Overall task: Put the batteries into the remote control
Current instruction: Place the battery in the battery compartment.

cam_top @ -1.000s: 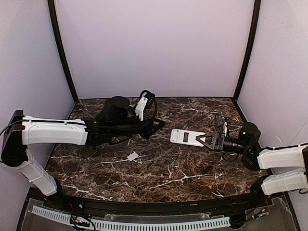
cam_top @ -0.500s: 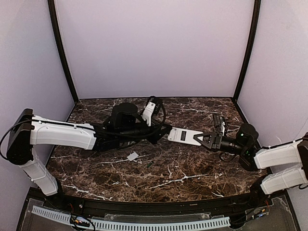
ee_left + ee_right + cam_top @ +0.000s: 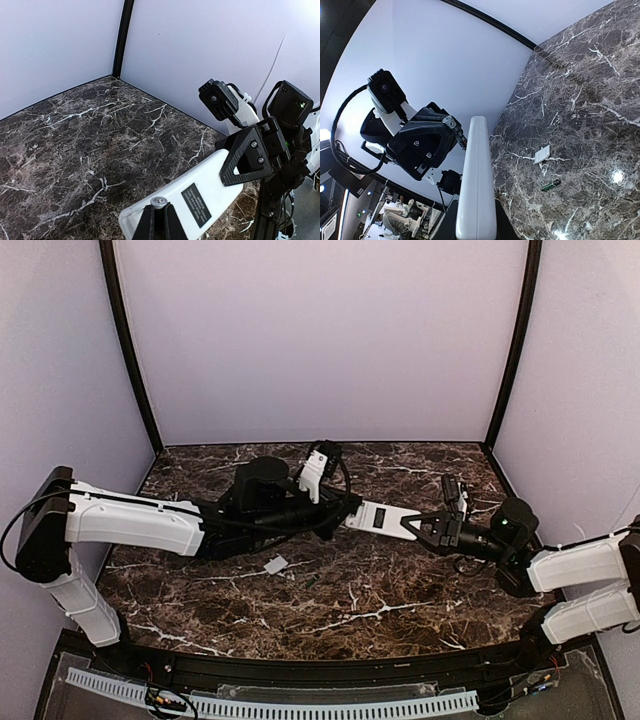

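The remote control (image 3: pixel 383 517) hangs above the table, plain white back up, with my right gripper (image 3: pixel 416 527) shut on its right end. In the left wrist view a dark rectangle (image 3: pixel 196 205) shows on that back. My left gripper (image 3: pixel 345 511) is shut on a battery (image 3: pixel 159 201), whose silver end shows between the fingertips (image 3: pixel 148 226) and rests at the remote's left end. The right wrist view shows the remote (image 3: pixel 477 175) edge-on. Another battery (image 3: pixel 550 185), dark green, lies on the marble (image 3: pixel 311 583).
A small white flat piece (image 3: pixel 275 564), also in the right wrist view (image 3: pixel 541 154), lies on the marble left of the loose battery. Pale walls with black corner posts (image 3: pixel 130 350) close in the table. A black rail (image 3: pixel 330 665) runs along the near edge.
My left gripper has moved right until it meets the remote's left end. My right gripper has carried the remote a little to the left and farther back.
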{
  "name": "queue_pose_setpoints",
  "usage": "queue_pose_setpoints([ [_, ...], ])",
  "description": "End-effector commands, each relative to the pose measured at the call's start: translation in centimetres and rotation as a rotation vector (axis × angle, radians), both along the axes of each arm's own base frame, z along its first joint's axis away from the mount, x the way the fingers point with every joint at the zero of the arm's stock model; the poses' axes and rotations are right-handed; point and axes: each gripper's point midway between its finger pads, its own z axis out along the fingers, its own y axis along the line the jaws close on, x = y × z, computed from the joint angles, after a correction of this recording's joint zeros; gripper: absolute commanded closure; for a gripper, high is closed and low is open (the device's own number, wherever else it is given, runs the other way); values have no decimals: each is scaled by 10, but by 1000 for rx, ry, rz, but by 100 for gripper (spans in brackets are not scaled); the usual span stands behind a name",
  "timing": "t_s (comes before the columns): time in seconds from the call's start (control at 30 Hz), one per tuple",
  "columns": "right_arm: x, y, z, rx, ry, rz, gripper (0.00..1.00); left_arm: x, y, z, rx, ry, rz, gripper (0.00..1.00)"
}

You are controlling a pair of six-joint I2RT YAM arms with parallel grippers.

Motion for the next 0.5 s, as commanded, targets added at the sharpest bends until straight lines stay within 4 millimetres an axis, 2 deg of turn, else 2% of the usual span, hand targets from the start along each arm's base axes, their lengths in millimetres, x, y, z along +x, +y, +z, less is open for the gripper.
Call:
queue_pose_setpoints([
  [0.0, -2, -2, 13, 37, -26, -18, 100, 4, 1, 1, 13, -47, 31, 100],
  [0.47, -2, -4, 18, 64, -21, -33, 100, 6, 3, -11, 48, -48, 53, 97],
])
